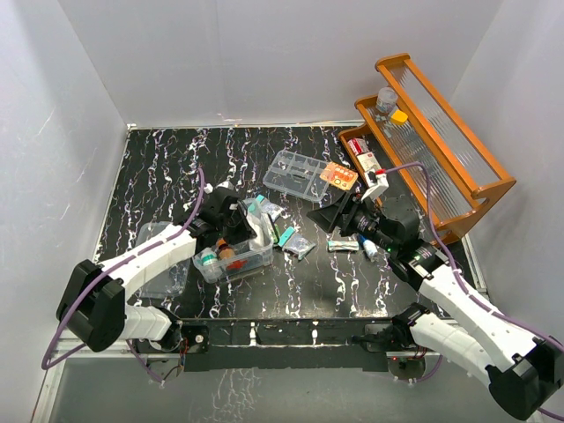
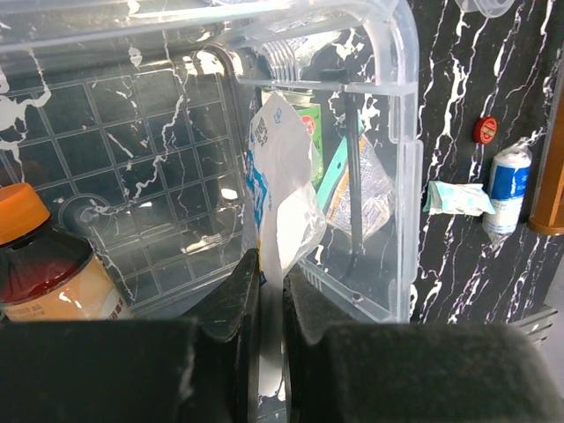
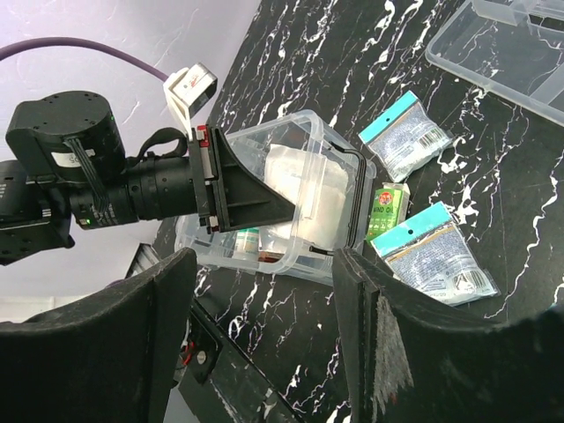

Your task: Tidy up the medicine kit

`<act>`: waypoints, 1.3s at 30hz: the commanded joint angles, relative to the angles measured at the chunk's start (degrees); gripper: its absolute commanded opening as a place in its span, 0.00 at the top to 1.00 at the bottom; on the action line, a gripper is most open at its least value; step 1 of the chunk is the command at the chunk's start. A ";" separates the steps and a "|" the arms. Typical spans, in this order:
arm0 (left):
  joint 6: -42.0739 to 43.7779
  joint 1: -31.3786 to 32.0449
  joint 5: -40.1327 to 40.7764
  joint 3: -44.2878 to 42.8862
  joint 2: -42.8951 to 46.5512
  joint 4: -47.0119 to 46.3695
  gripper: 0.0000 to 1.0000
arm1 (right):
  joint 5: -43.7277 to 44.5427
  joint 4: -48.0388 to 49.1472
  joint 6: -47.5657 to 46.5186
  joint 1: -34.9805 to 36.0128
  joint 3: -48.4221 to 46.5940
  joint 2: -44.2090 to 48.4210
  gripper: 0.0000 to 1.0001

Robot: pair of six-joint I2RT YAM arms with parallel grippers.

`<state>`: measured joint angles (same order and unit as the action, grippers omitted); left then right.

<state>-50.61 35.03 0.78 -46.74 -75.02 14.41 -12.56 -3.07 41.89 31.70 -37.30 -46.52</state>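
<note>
Over the table (image 1: 159, 176), seen from above, the medicine kit (image 1: 240, 268) is sitting open-topped at the near left, so packing looks to be under way. The left gripper (image 1: 247, 227) is reaching over it from the left, clamping a white packet (image 1: 263, 231) and holding it upright above the inside, likely to slot it in edge-on and save room. The right gripper (image 1: 328, 218) is hovering just right of the kit, above loose sachets (image 1: 298, 245), carrying nothing. A divided clear tray (image 1: 295, 174) and a wooden rack (image 1: 441, 150) are sitting further back and right, apart from the kit.

At the left wrist, the fingers (image 2: 231, 304) are pressing tight on the packet's upper part. The packet is hanging down near the kit's end wall. An orange-capped bottle (image 2: 40, 256) is standing inside at the other side, leaving bare floor between for more items. A small blue-and-white bottle (image 2: 508, 189) and a red cap (image 2: 486, 129) are lying outside on the table, not yet packed.

At the right wrist, the jaws are spreading wide with nothing between them, pointing toward the kit. A green carton (image 3: 388, 210) is lying just beside the kit, with sachets near it. This arm is probably lining up the next pick. Whether the packet is touching the kit's floor cannot be told.
</note>
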 commanded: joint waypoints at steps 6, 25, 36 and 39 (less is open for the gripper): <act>-2.38 -0.09 -5.01 1.40 -1.77 -3.10 0.93 | 1.17 0.70 -0.36 -0.24 -2.96 2.19 0.38; 4.69 -0.13 -4.63 0.43 -2.01 1.72 0.66 | 2.61 -0.75 -0.94 -0.26 -2.71 2.67 0.38; 5.24 -0.14 0.29 -0.91 -2.83 10.42 0.42 | 3.41 -1.24 -1.12 -0.24 -2.34 2.64 0.38; 5.67 -0.13 2.18 -1.91 -2.26 13.24 0.38 | 3.22 -1.25 -1.02 -0.24 -2.44 2.49 0.38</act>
<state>-46.02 34.98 -0.47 -45.69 -78.35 21.58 -10.20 -6.15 41.87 31.70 -37.45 -44.60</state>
